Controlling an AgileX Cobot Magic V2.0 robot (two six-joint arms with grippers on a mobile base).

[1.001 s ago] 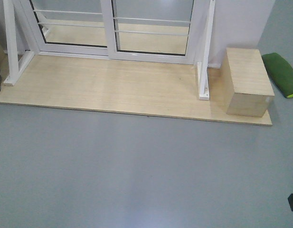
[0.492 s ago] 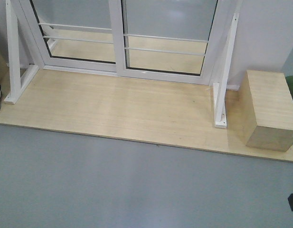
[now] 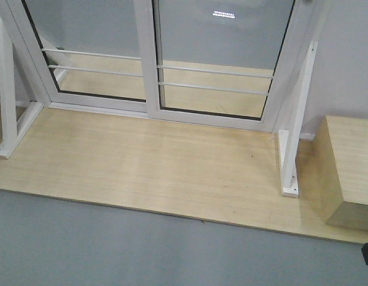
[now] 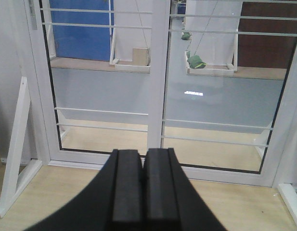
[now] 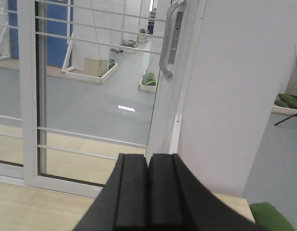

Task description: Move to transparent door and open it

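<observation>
White frame on the transparent door (image 3: 219, 59), thin white bars striping the clear glass, and there's the grey handle (image 5: 168, 38) on its upright. Below, the wooden platform (image 3: 142, 161) is pale blond with fine straight grain, and the box (image 3: 351, 173) matches it. Floor (image 3: 82, 250), flat blue-grey. Side brace (image 3: 296, 131), white. Left claw (image 4: 145, 159) and right claw (image 5: 148, 161), both matte black. Green cushion (image 5: 271, 216) in the corner, blue wall (image 4: 81, 29) through the glass.

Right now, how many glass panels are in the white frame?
2: the left panel and, right of the centre upright, the transparent door with its grey handle. None appears hidden.
</observation>
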